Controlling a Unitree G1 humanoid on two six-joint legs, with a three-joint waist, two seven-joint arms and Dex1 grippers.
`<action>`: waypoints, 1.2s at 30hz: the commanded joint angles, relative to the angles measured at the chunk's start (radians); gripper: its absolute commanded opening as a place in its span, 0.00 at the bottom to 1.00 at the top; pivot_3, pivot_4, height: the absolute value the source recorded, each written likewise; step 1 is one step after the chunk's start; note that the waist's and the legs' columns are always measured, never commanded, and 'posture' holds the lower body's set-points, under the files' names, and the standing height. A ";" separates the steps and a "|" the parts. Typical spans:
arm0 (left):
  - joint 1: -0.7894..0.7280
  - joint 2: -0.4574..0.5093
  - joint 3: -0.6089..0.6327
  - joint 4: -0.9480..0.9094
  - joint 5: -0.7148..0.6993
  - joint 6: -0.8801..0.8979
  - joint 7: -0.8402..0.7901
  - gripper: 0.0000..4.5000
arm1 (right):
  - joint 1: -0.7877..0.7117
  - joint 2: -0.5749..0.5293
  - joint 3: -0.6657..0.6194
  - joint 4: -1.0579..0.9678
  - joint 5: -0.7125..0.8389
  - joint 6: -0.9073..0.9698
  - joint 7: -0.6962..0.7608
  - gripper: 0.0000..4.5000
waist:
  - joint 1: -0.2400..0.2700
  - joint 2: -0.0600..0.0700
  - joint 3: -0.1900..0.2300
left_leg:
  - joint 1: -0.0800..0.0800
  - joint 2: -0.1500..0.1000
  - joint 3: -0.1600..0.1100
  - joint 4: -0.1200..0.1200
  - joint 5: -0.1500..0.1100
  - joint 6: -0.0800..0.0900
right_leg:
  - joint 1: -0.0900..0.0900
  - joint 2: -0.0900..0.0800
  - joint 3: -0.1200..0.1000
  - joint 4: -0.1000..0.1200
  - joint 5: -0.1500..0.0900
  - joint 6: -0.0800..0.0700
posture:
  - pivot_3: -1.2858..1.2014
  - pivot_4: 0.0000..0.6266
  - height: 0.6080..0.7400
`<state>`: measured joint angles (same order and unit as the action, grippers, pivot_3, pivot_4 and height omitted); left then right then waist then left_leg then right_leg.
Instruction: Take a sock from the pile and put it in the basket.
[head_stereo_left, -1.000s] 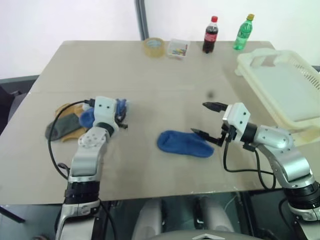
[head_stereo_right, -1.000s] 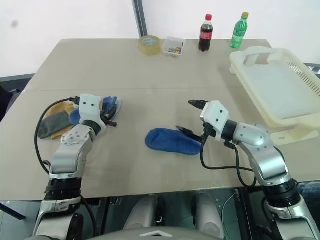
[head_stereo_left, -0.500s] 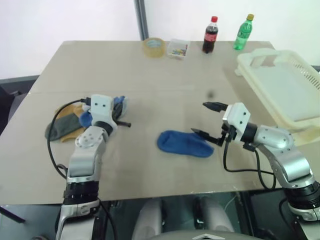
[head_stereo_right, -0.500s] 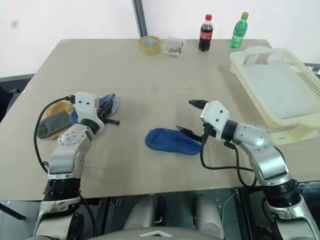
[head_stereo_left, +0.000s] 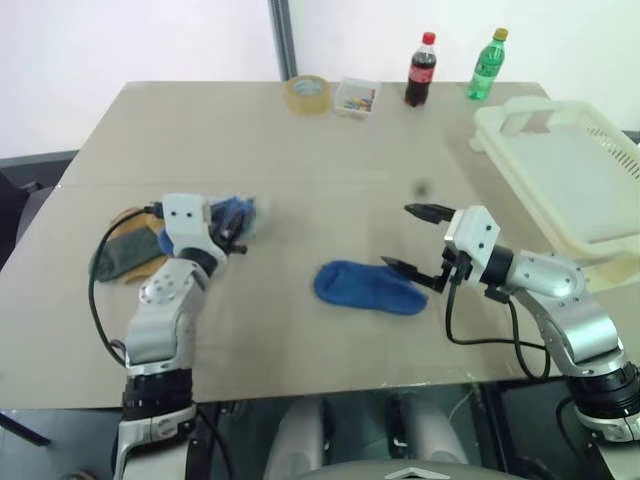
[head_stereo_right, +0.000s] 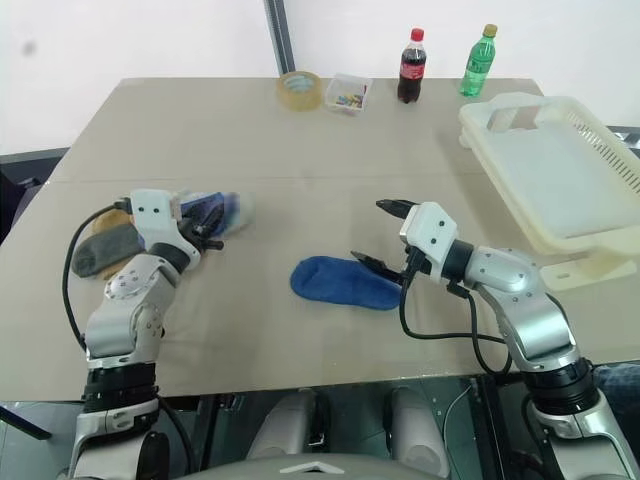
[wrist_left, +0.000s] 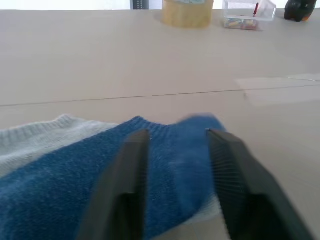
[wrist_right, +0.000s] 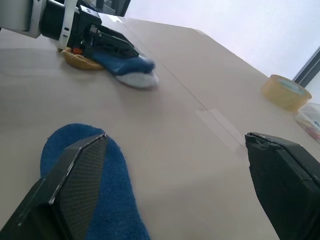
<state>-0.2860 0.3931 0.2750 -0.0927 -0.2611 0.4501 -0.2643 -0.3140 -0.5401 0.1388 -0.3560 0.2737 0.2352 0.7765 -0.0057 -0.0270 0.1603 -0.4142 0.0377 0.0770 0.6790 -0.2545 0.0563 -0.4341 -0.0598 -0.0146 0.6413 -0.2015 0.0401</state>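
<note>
pile: small heap of loose socks (head_stereo_left: 140, 240), mustard, grey-green, blue and pale grey, bunched at the left side of the tabletop (head_stereo_left: 300, 150)
stray sock: one royal blue sock (head_stereo_left: 368, 287) lying flat mid-tabletop, apart from the heap
basket: big shallow cream-white plastic basket (head_stereo_left: 560, 170) with slotted sides, far right edge, nothing inside

You see a royal blue sock (wrist_left: 95, 185) with a ribbed knit between the left gripper's (wrist_left: 176, 150) 2 black fingers, over a pale grey sock (wrist_left: 35, 137). Beside the right gripper's (head_stereo_left: 422, 240) black fingers lies another plain royal blue sock (head_stereo_left: 368, 287); the basket (head_stereo_left: 570, 180) is cream-white.
</note>
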 joint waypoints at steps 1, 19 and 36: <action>-0.019 0.028 0.005 -0.003 0.010 -0.025 -0.010 0.78 | -0.008 0.007 -0.019 -0.020 -0.006 -0.021 -0.012 1.00 | 0.000 0.000 0.000 | 0.000 0.000 0.000 0.000 0.000 0.000 | 0.000 0.000 0.000 0.000 0.000 0.000 | 0.52 0.24 1.00; -0.037 0.020 -0.138 0.033 0.154 -0.051 0.027 0.78 | 0.009 -0.006 -0.031 -0.041 -0.008 -0.008 -0.007 1.00 | 0.001 0.000 0.000 | 0.000 0.000 0.000 0.000 0.000 0.000 | 0.000 0.000 0.000 0.000 0.000 0.000 | 0.52 0.24 1.00; -0.019 -0.009 -0.095 0.019 0.166 -0.042 0.099 0.78 | -0.012 -0.022 -0.035 -0.026 0.005 -0.007 0.026 1.00 | 0.002 0.000 0.000 | 0.000 0.000 0.000 0.000 0.000 0.000 | 0.000 0.000 0.000 0.000 0.000 0.000 | 0.52 0.24 1.00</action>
<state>-0.3091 0.3810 0.1548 -0.0471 -0.1006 0.4162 -0.1786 -0.3044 -0.5534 0.1368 -0.3564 0.2659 0.2358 0.7986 -0.0041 -0.0270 0.1603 -0.4144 0.0378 0.0771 0.6791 -0.2545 0.0564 -0.4340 -0.0596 -0.0144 0.6413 -0.2015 0.0401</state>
